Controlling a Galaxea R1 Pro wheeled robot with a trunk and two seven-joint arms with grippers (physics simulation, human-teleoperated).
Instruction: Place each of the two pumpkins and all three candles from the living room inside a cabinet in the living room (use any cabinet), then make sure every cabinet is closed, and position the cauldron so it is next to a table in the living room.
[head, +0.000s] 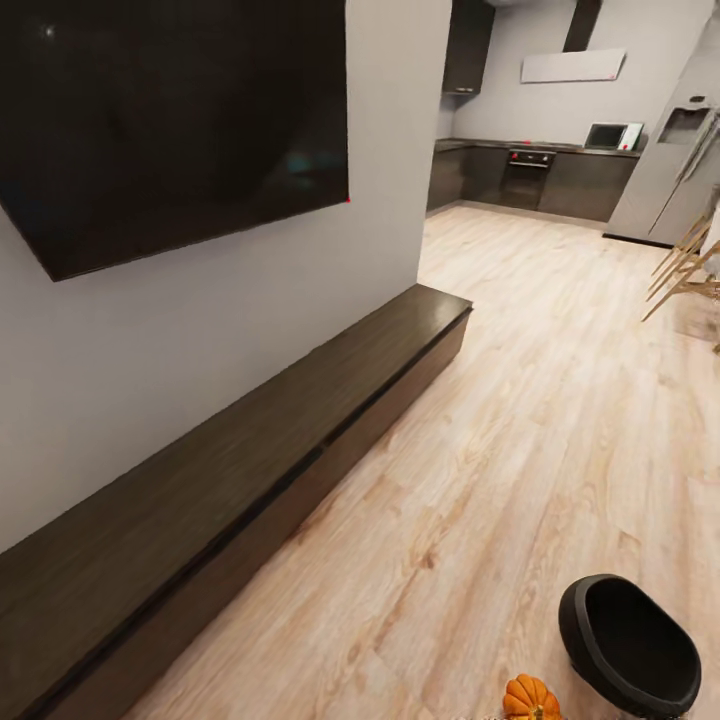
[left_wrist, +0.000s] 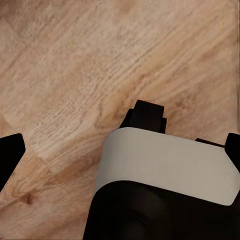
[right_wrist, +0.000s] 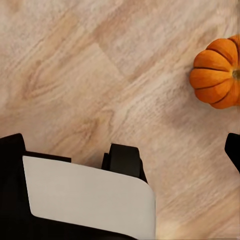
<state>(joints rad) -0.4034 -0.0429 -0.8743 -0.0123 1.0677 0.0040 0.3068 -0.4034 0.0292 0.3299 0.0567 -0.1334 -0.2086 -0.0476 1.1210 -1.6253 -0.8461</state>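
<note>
- Cabinet: long, low, dark-brown unit ran along the wall under the wall-mounted TV; fronts looked flush, all shut.
- Cauldron: black, tilted, mouth open, on the wood floor, well apart from the cabinet.
- Pumpkin: orange, ribbed, on the floor just beside the cauldron; also seen in the right wrist view.
- Grippers: pale housings and dark fingers set well apart appeared in the wrist views; both looked open and empty.

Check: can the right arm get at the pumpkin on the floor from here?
Probably yes. The pumpkin sits alone on bare floor with nothing lying between; the cauldron stands off to its side.
</note>
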